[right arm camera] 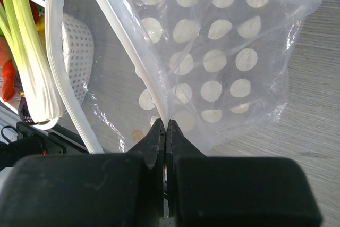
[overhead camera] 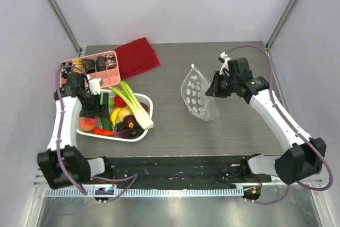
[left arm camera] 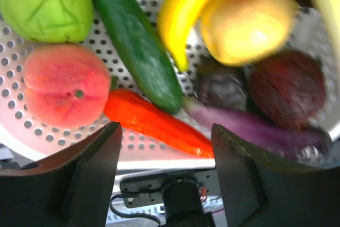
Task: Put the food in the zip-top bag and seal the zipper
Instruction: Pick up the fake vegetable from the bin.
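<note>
The right gripper was pinched fully closed on the mouth edge of the zip-top bag, its 2 fingers meeting on the plastic right beside the zipper. The bag hung from that grip near the middle of the table, its mouth gaping toward the white basket and its lower end against the tabletop, with nothing visible inside it. The left gripper hovered low over the basket with its 2 fingers spread wide and nothing between them. Below it lay the peach, cucumber, banana and eggplant, all in the basket. The leek lay across the basket's right side. A pink tray and a red cloth sat behind the basket
</note>
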Controlling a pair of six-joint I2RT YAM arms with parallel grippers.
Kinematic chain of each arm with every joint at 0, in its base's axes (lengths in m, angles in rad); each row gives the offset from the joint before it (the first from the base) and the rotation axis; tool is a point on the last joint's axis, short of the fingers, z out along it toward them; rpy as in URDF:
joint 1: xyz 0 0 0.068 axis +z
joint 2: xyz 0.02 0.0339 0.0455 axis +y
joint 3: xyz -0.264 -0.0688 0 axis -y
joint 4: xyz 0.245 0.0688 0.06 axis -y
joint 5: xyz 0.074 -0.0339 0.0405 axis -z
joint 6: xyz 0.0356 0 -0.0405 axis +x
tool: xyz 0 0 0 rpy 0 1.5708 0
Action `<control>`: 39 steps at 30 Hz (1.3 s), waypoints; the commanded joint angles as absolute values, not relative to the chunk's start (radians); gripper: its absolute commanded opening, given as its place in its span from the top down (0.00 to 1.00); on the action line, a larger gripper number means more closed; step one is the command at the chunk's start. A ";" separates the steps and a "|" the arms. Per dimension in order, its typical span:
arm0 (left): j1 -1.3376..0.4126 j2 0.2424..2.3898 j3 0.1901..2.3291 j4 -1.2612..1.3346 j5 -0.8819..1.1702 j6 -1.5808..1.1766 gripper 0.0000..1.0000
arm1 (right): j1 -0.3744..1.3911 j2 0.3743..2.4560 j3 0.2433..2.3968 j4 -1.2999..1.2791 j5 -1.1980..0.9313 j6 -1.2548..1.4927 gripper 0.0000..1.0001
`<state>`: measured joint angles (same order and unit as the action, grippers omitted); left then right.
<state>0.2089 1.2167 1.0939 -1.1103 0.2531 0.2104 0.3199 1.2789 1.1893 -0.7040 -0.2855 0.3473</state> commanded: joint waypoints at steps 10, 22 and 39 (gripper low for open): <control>0.189 1.515 1.068 -0.856 0.034 -0.136 0.42 | 0.327 1.281 1.213 -0.670 -0.258 0.341 0.99; 0.169 1.640 1.071 -0.792 -0.011 -0.198 0.43 | 0.327 1.298 1.229 -0.678 -0.249 0.328 0.99; 0.167 1.356 1.068 -0.838 0.008 -0.218 0.83 | 0.327 1.308 1.246 -0.683 -0.242 0.316 0.99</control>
